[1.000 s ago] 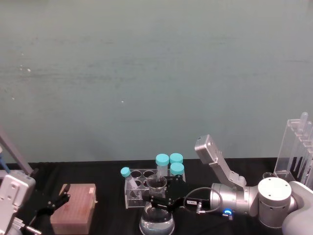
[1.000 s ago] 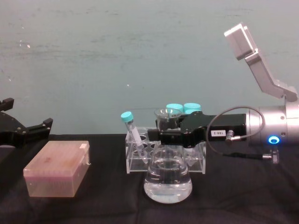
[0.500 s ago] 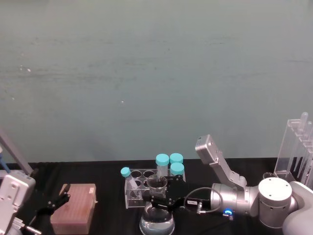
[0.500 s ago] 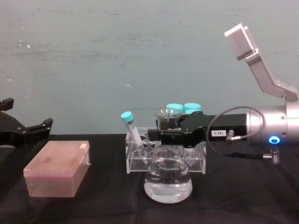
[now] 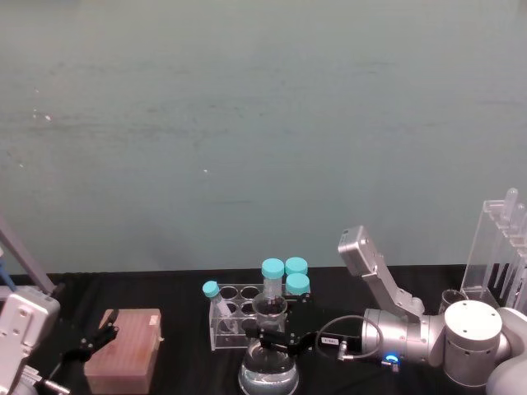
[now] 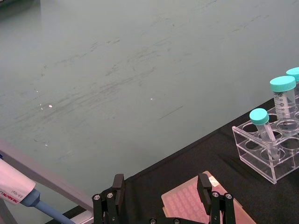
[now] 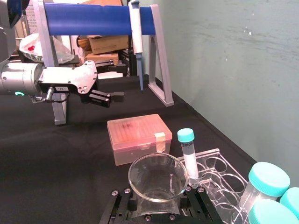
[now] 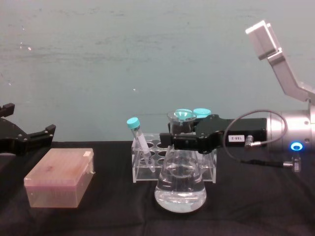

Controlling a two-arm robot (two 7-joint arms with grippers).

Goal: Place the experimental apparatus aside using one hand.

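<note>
Black fingers of the right gripper point(image 8: 178, 139) are closed around the narrow neck of the conical flask point(image 8: 180, 184), just under its flared rim; the right wrist view shows them pressing the glass from both sides. The flask holds some clear liquid, and its base seems to sit on the black counter point(image 8: 108, 216) or just above it; I cannot tell if it is already lifted. It stands directly in front of the small clear rack point(image 8: 147, 164), which carries tubes with teal caps point(image 8: 133, 123), so the two are very near.

I judge the step in hand to be carrying the flask away to the side. To do it well, the gripper should first rise straight up, because a sideways pull could knock the rack. The flask should stay upright and move slowly, since the liquid may swing and smooth glass can slip in the grip. The tall acrylic rack point(image 5: 498, 251) at the far right is also something to avoid.

The left gripper point(image 8: 22, 137) hangs with its fingers apart above the pink tip box point(image 8: 60, 178), idle.
</note>
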